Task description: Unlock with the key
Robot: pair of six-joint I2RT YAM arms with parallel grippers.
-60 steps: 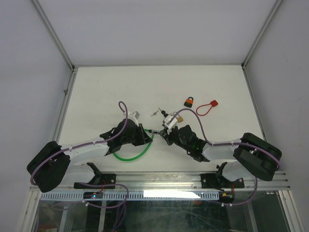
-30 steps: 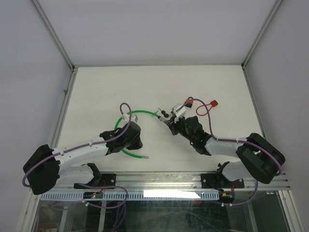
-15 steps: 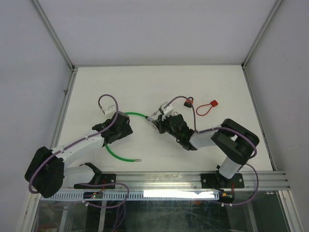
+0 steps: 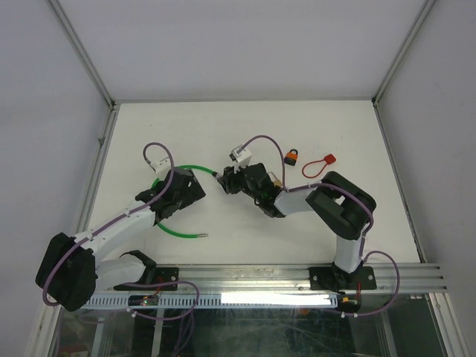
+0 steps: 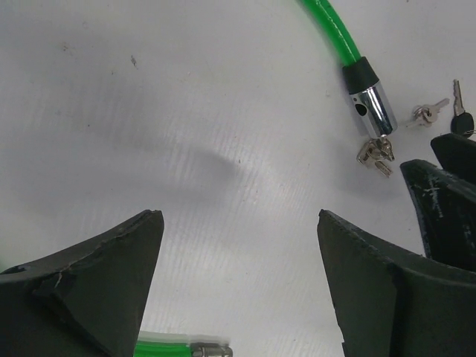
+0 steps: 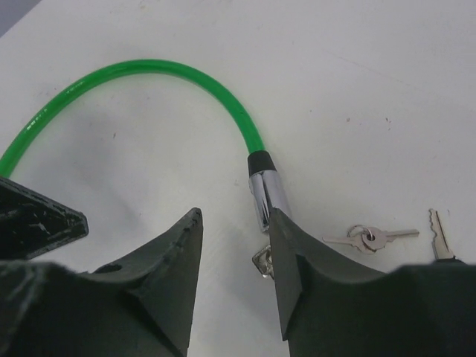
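A green cable lock point(image 4: 178, 168) lies open on the white table. Its chrome barrel point(image 6: 264, 195) has a key point(image 6: 260, 260) stuck in its end. The cable's bare pin end point(image 4: 201, 236) lies apart, nearer the front. In the left wrist view the barrel point(image 5: 372, 108) and key point(image 5: 375, 152) sit to the upper right. My left gripper point(image 5: 236, 216) stands wide open over bare table. My right gripper point(image 6: 234, 212) is open, with its right finger point(image 6: 294, 260) beside the barrel and nothing between the jaws. In the top view the left gripper point(image 4: 190, 190) and right gripper point(image 4: 225, 181) face each other.
Two loose keys point(image 6: 372, 238) point(image 6: 439, 234) lie right of the barrel. An orange padlock point(image 4: 292, 157) and a red cable lock point(image 4: 320, 163) lie behind the right arm. The left gripper's finger point(image 6: 37, 219) shows at the left of the right wrist view.
Both grippers have opened and let go of the cable lock. Both arms have swung leftward, and the cable now lies on the table with its pin end free of the barrel.
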